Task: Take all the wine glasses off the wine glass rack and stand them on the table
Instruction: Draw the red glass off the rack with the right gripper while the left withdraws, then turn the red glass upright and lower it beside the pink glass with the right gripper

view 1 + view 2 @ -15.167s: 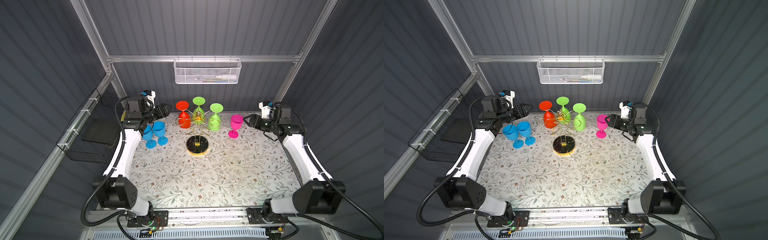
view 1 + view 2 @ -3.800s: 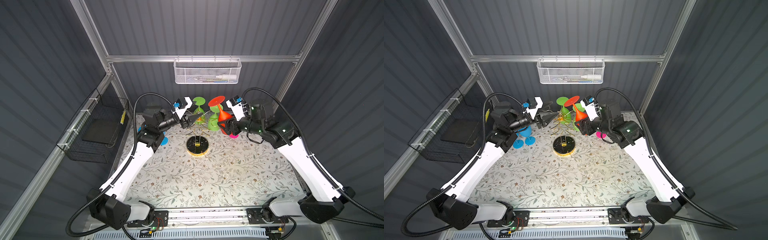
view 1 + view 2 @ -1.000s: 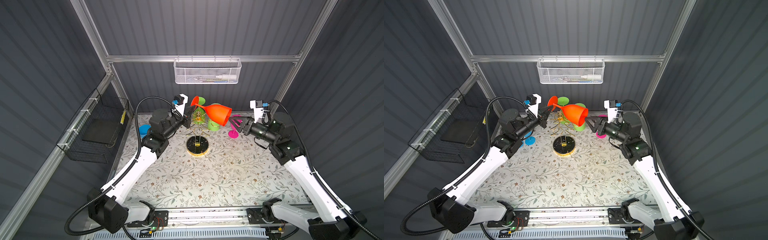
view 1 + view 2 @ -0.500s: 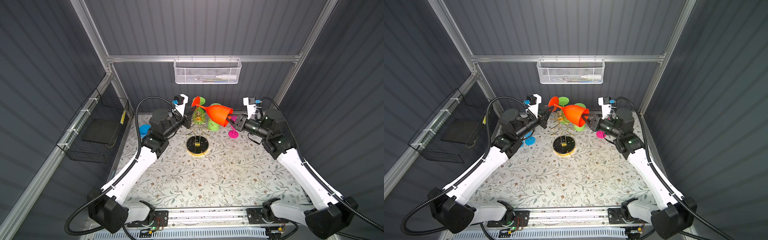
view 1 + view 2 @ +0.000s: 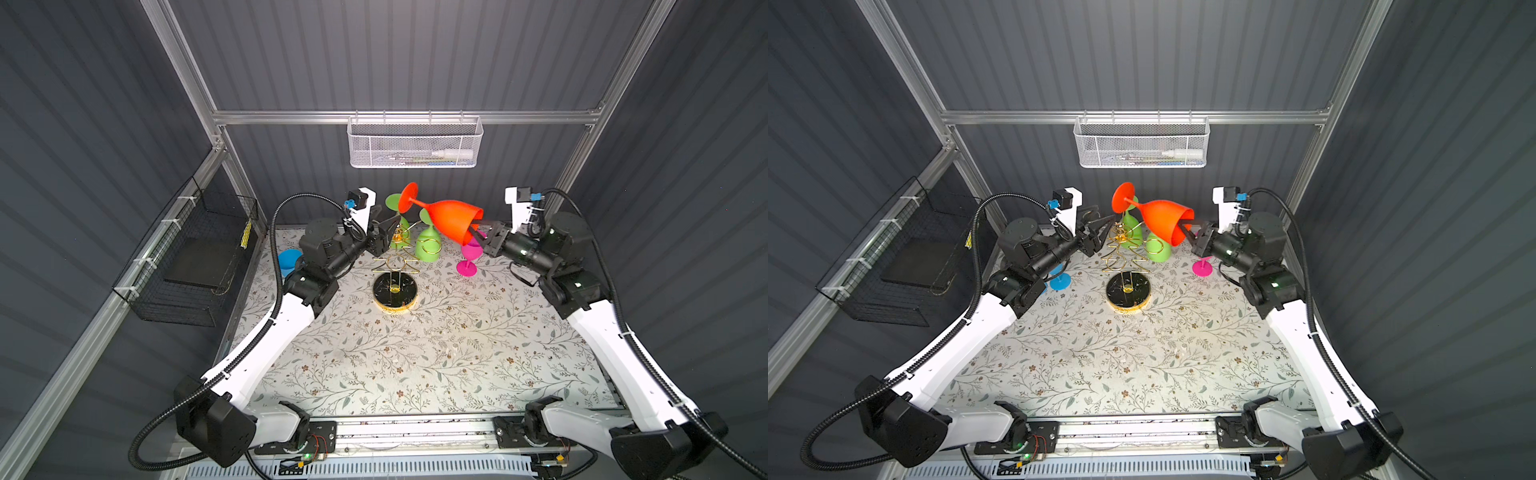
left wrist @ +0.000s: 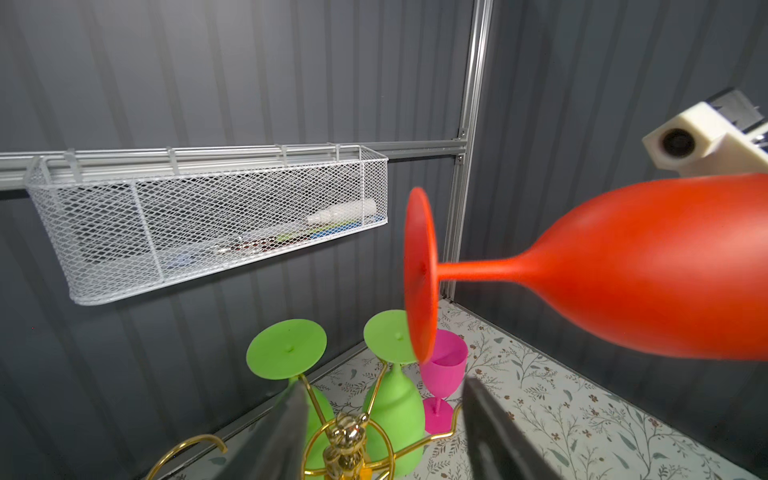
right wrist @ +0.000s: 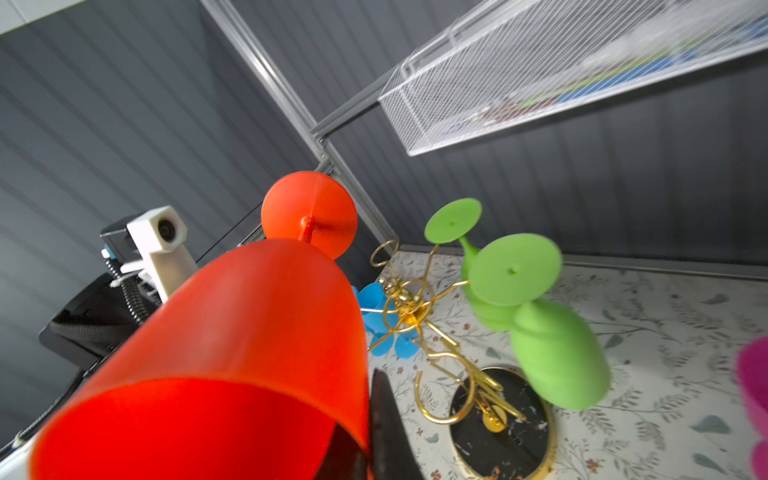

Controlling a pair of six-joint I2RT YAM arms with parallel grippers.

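My right hand (image 5: 477, 233) is pinching the rim of the red wine glass (image 5: 451, 222), one finger inside the bowl and one outside. The glass lies on its side in the air over the far edge of the desk (image 5: 415, 365), just above the wine glass rack (image 5: 394, 286) and clear of its rings. My left hand (image 5: 388, 232) is spread and empty, just beside the top of the rack.

I judge the step in hand to be carrying the glass away and standing it down. A rim pinch is a thin hold with the stem and foot sticking out, so I want a slow swing. The red foot must stay clear of the green feet below it. I would turn the glass upright before lowering it onto bare desk, apart from the pink one. The left hand should back out without brushing the gold wire.

My count:
- One rack.
- One red glass, in the right hand.
- Two green glasses (image 5: 1156, 249) hanging upside down on the rack.
- One pink glass (image 5: 469, 257) standing towards the far right corner.
- Blue glasses (image 7: 372, 303) near the far left corner, mostly hidden behind the left arm. They look like two, but I cannot be sure.
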